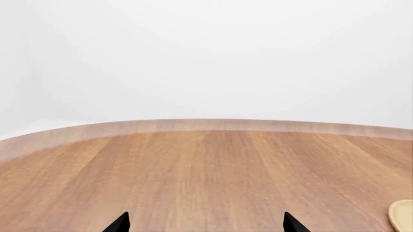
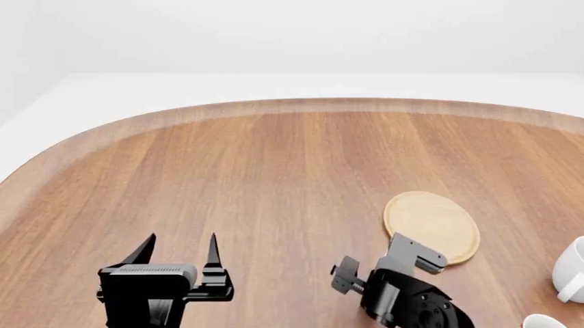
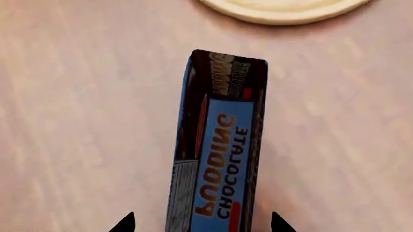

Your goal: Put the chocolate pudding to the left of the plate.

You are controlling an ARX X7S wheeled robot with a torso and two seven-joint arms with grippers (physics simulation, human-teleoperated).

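1. Right end effector [image 3: 200, 223]: the two fingertips are spread, one on each side of the chocolate pudding [image 3: 219, 145]. There is a visible gap on both sides, so it is not pinching anything. In the head view this end effector [image 2: 381, 263] sits just off the near rim of the plate [image 2: 431, 225], pointing down at the table [image 2: 273, 171].
2. Chocolate pudding: I see it only in the right wrist view, since the arm hides it from the head camera. It lies on the table on the near side of the plate, close to it but not touching. The printed blue face is up.
3. Key relation: the carton's long axis runs from between the fingertips straight toward the plate [image 3: 284, 9]. The jaws therefore straddle its narrow width. My judgement: the alignment suits a closing grasp with no wrist turn needed.
4. Left end effector [image 2: 180, 242]: it is spread and empty, well to the left of the plate. Its own camera sees only a sliver of the plate [image 1: 403, 215].
5. Nearer arm: the right one, clearly.
6. Goal spot: bare table left of the plate, between it and the left end effector. My judgement: the carry is a short leftward shift.
7. Beyond the plate there is only table.
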